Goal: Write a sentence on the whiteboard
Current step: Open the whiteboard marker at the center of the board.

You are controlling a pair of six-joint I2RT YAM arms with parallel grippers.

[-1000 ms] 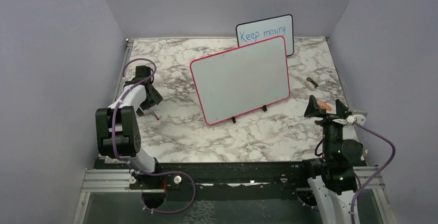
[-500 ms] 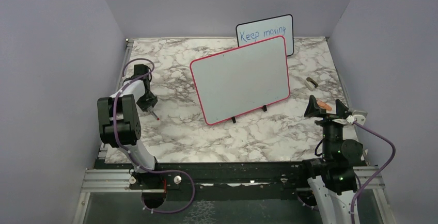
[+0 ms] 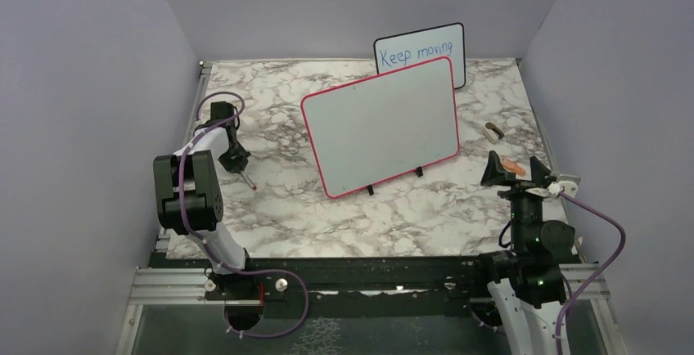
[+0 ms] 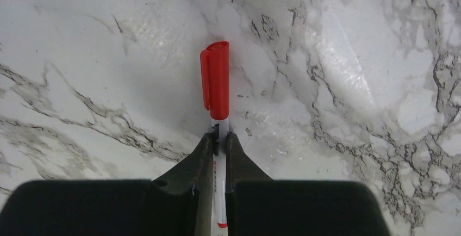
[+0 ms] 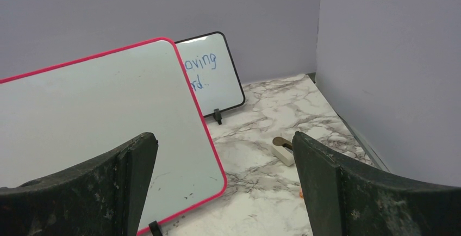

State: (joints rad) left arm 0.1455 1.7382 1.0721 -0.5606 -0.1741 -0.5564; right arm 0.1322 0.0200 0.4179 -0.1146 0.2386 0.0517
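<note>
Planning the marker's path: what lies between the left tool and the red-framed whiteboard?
Only bare marble tabletop, seen in the top view, lies between the left tool, shut on the marker, and the whiteboard.

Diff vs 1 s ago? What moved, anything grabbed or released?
The left pincer went from wide open to shut on the red-capped marker, gripping its white barrel just behind the cap; the left pincer dipped slightly as it closed. Unchanged: the right pincer open in the same spot, the whiteboard blank and standing, and the black-framed board behind it.
</note>
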